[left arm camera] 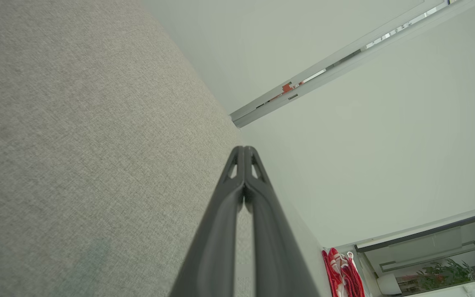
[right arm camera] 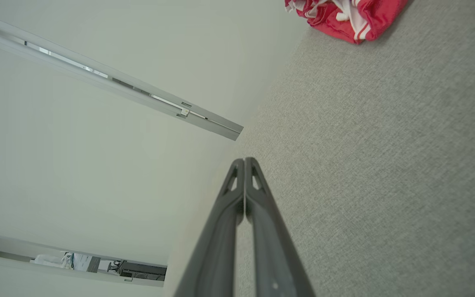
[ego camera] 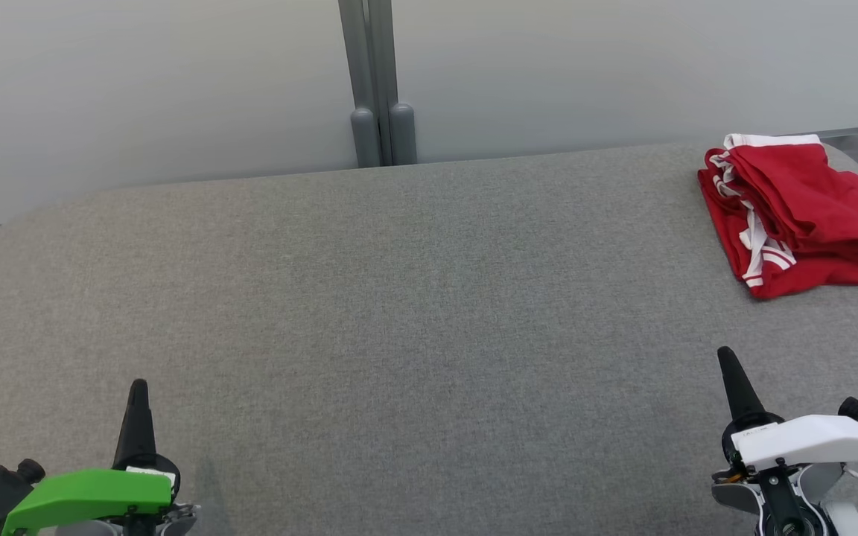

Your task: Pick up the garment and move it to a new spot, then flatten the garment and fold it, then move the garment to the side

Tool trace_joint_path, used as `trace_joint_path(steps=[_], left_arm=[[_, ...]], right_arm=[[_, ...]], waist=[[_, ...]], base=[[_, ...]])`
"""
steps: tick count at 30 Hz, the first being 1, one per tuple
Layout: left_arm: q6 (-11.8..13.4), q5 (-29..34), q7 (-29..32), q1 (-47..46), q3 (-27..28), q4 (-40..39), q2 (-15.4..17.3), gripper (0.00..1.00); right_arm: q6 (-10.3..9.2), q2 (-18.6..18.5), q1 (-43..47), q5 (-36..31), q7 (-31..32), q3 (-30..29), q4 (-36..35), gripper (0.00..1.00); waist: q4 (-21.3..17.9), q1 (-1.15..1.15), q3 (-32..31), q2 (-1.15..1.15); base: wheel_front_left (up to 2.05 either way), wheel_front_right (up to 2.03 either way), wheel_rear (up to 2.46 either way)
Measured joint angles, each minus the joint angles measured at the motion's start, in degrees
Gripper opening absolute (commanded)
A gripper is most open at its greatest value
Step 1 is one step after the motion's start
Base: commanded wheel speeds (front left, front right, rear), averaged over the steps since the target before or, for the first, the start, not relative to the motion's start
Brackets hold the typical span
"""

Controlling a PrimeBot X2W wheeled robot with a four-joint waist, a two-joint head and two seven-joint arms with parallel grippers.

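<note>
Left gripper [ego camera: 138, 389]: the two long dark fingers [left arm camera: 221, 231] are pressed together at the tips, with a gap lower down, nothing between them. The tip points towards the far edge. A bright green cover [ego camera: 90, 495] sits on the wrist behind it.

Right gripper [ego camera: 727, 361]: same state. The dark fingers [right arm camera: 270, 239] are closed on each other and carry nothing. A white cover [ego camera: 809, 439] sits on that wrist.

Both grippers are over the grey woven-fabric padded surface [ego camera: 399, 298], the left near its near left corner and the right near its near right corner. They are well apart from each other. Neither tip touches the cloth.

Red garment with white trim and stripes [ego camera: 809, 208]: it lies at the far right corner of the grey surface, close to the far edge. It is folded over in a loose stack, with layered edges and white bands showing along its left side. Its right side runs past the edge of the head view. It is well apart from both grippers, the right one being the nearer. The right wrist view shows it at the top, the left wrist view low at the right.

Beyond the far edge are pale, plain wall panels [ego camera: 138, 89], split by a grey upright post [ego camera: 377, 82] near the middle.
</note>
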Motion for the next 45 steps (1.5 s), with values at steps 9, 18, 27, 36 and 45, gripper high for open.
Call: trace_joint_path(steps=[9, 18, 27, 36, 45], left_arm=[[-0.08, -5.72, 1.44, -0.66, -0.05, 0.10, 0.08, 0.00], [-0.27, -10.31, 2.60, -1.40, -0.10, 0.15, 0.11, 0.00], [-0.35, -15.02, 3.79, -2.06, -0.14, 0.25, 0.14, 0.00], [-0.52, -19.45, 4.88, -2.56, -0.18, 0.34, 0.19, 0.00], [-0.56, -23.39, 5.95, -3.14, -0.22, 0.42, 0.25, 0.00]], right_arm=[[-0.01, 0.21, -0.73, 5.02, 1.40, -0.67, 0.04, 0.00], [-0.02, 0.42, -1.08, 9.42, 2.53, -1.33, 0.05, 0.00], [-0.02, 0.69, -1.58, 13.50, 3.70, -1.92, 0.07, 0.00], [-0.03, 0.90, -2.15, 17.44, 4.80, -2.45, 0.10, 0.00], [-0.03, 1.07, -2.34, 21.03, 5.92, -2.98, 0.11, 0.00]], waist=[[0.17, 0.00, 0.21, 0.00], [0.34, 0.00, 0.41, 0.00], [0.50, 0.00, 0.61, 0.00], [0.67, 0.00, 0.82, 0.00], [0.84, 0.00, 1.02, 0.00]], base=[[0.00, 0.00, 0.00], [0.00, 0.00, 0.00], [0.00, 0.00, 0.00], [0.00, 0.00, 0.00], [0.00, 0.00, 0.00]])
